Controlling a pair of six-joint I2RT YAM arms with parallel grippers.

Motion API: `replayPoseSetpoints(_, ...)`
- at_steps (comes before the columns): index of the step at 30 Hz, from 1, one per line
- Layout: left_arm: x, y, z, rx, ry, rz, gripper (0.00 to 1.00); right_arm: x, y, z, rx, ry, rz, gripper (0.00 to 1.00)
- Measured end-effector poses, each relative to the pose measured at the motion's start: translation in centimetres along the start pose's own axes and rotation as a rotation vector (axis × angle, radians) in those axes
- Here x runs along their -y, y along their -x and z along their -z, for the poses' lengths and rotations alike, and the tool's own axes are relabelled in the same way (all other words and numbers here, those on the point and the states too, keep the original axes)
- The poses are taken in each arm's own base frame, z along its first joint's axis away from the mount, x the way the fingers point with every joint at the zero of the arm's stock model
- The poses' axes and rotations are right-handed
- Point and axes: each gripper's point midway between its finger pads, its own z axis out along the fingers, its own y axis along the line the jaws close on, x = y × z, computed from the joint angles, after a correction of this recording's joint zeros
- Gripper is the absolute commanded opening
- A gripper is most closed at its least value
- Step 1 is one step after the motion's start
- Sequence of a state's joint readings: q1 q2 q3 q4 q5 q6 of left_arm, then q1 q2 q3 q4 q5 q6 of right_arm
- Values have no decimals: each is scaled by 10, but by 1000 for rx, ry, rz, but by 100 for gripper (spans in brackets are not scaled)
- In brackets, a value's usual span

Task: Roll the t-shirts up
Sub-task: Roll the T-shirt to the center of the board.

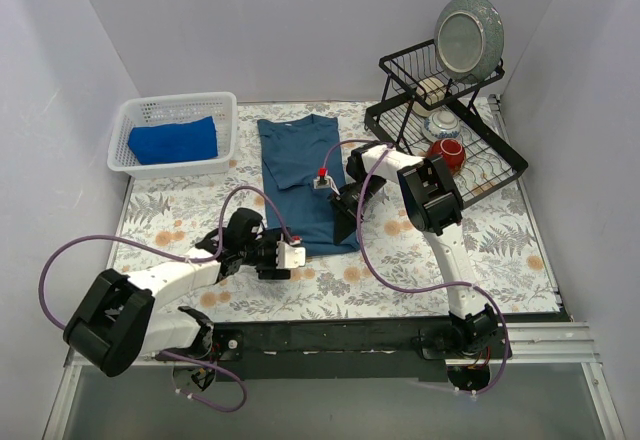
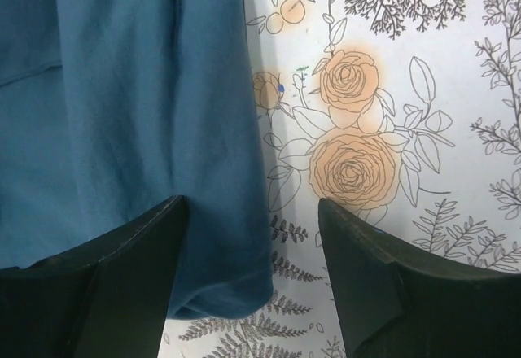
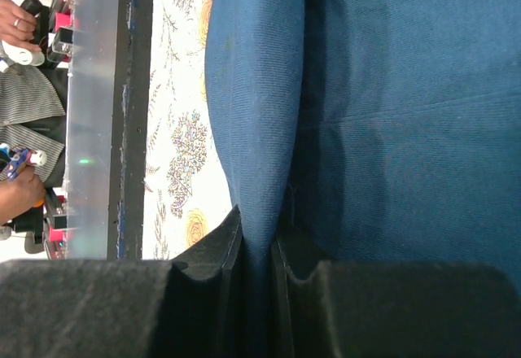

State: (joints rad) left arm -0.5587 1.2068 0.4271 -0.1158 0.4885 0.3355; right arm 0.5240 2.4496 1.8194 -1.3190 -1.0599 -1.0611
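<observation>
teal t-shirt [image 1: 290, 160] between basket [image 1: 175, 108] and dish rack [image 1: 480, 175]; right jaws tight on its fold, left jaws wide

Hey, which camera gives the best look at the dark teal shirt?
The top view: the teal shirt shows almost whole, collar to hem. The left wrist shows only a hem corner; the right wrist shows only a fold pinched by the right gripper.
</observation>
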Motion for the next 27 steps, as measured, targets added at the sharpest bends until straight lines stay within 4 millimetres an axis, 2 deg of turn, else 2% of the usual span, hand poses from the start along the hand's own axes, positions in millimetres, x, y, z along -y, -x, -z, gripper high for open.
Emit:
replayPoseSetpoints(2, -3, 0, -1, 5, 12, -34, 61, 0, 0, 0, 1, 1, -2, 28)
replayPoseSetpoints(3, -5, 0, -2, 8, 19, -50, 54, 0, 0, 0, 2, 2, -3, 32)
replayPoseSetpoints(5, -9, -1, -5, 8, 31, -79, 48, -2, 1, 0, 6, 7, -7, 61)
replayPoseSetpoints(6, -11, -2, -7, 8, 36, -89, 47, -4, 1, 1, 14, 13, -17, 98)
replayPoseSetpoints(9, -17, -2, -11, 3, 42, -111, 44, -24, 9, 7, 70, 42, -53, 99)
replayPoseSetpoints(13, -17, -2, -11, 4, 37, -137, 39, -26, 16, 32, 102, -86, 106, 99)
replayPoseSetpoints(16, -15, -2, -11, 5, 28, -140, 36, -31, 20, 59, 140, -249, 247, 99)
replayPoseSetpoints(17, -15, -2, -11, 7, 23, -137, 35, -38, 15, 68, 155, -347, 326, 99)
replayPoseSetpoints(19, -13, -1, -11, 14, 5, -111, 33, -53, 9, 76, 172, -463, 405, 99)
replayPoseSetpoints(20, -11, -1, -10, 19, -12, -85, 30, -58, 8, 77, 177, -560, 509, 99)
replayPoseSetpoints(22, -12, -2, -10, 21, -49, -6, 29, -76, 3, 63, 172, -673, 676, 98)
replayPoseSetpoints(24, -15, -1, -10, 39, -88, 96, 26, -83, 3, 44, 156, -715, 799, 99)
replayPoseSetpoints(27, -25, 1, -6, 75, -127, 257, 23, -76, 5, 23, 127, -740, 868, 99)
